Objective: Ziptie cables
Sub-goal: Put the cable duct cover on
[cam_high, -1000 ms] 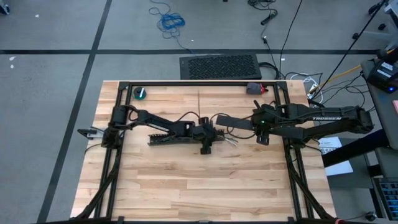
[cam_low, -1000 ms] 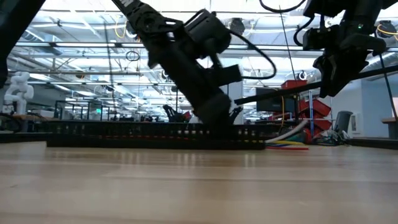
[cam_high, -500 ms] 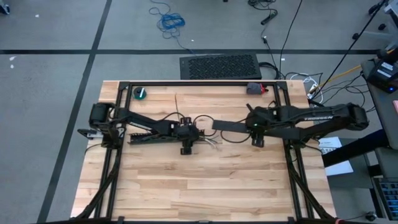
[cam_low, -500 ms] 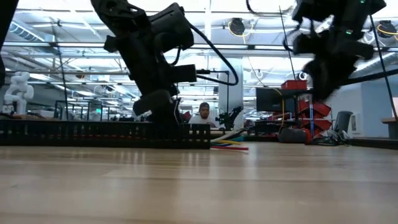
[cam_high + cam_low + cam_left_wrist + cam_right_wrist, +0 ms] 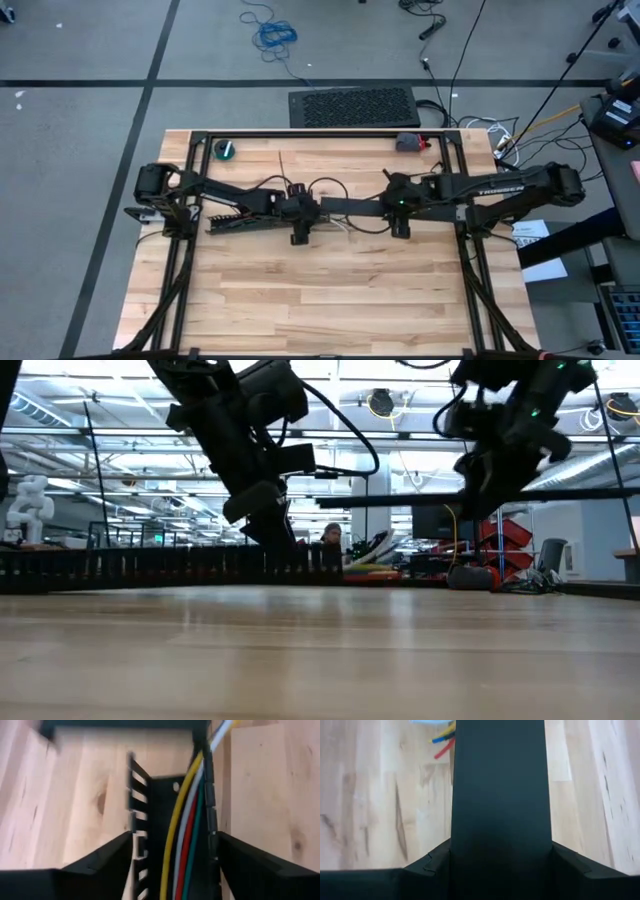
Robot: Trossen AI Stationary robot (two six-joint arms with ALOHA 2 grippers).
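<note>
Between the left gripper's (image 5: 170, 870) wide jaws lie cables (image 5: 187, 827); right gripper (image 5: 500, 865) clamps a flat black cover (image 5: 500, 785).

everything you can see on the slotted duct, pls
The black slotted duct is a long open channel with comb-like slotted side walls, plastic by its look. It lies flat on the wooden table, running left to right under the left arm. The cables, yellow, white, red and green, run lengthwise inside the channel and poke out past its right end. The left gripper sits over that end, its fingers on either side of the duct. Whether they touch it cannot be told.
</note>
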